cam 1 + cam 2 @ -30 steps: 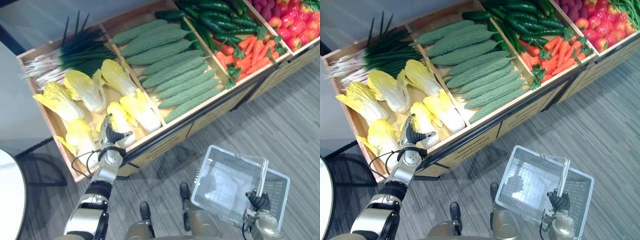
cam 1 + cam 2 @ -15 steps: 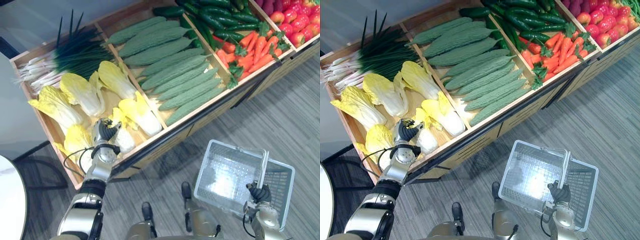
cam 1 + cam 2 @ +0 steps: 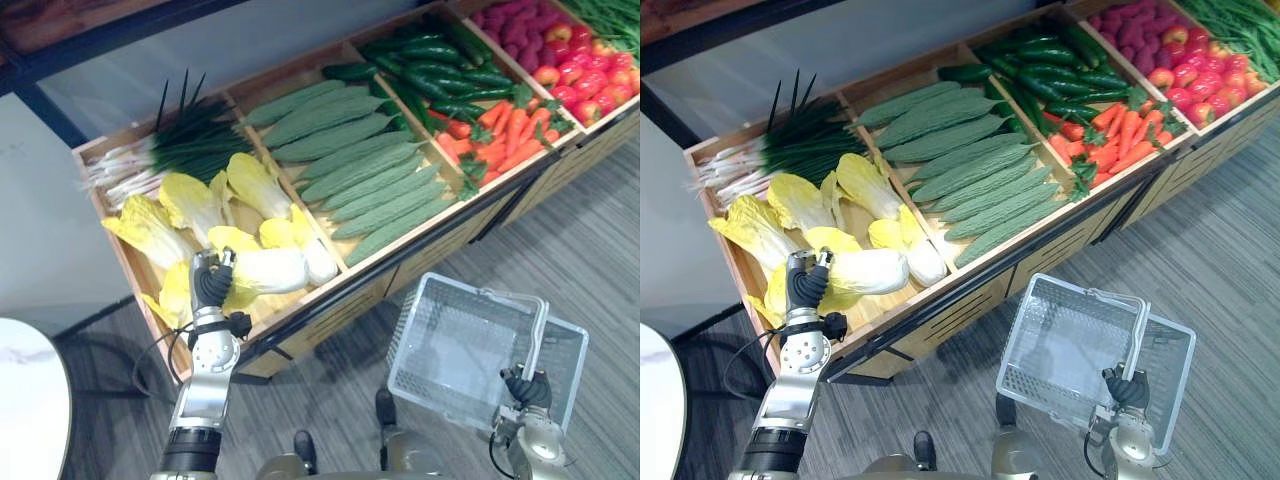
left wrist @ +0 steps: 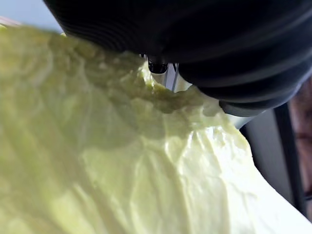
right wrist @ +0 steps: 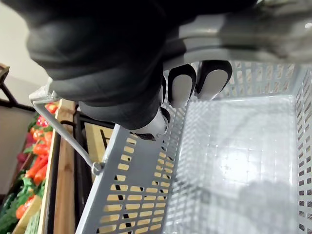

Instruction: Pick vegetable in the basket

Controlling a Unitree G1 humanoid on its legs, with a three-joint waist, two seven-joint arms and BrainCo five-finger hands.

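Observation:
A pale yellow napa cabbage point(image 3: 268, 270) lies crosswise just above the other cabbages in the stand's front left bin. My left hand point(image 3: 212, 285) is curled round its leafy end. In the left wrist view the cabbage's leaves point(image 4: 122, 161) press against the hand's dark cover point(image 4: 204, 44). A grey plastic basket point(image 3: 450, 350) hangs in front of the stand, low on the right. My right hand point(image 3: 527, 388) is shut on its handle point(image 3: 538, 335). The right wrist view shows my right hand point(image 5: 122, 73) over the empty basket's wall point(image 5: 141, 200).
The wooden stand point(image 3: 330, 290) also holds green onions point(image 3: 170, 150), bitter gourds point(image 3: 360, 170), cucumbers point(image 3: 430, 70), carrots point(image 3: 500, 130) and red fruit point(image 3: 570, 75). Several more cabbages point(image 3: 190, 205) lie around the held one. A white round table point(image 3: 25, 400) sits at the lower left.
My left hand's fingers have curled round the cabbage, which has turned crosswise and risen a little. The view has shifted. The right hand has kept its hold on the basket handle.

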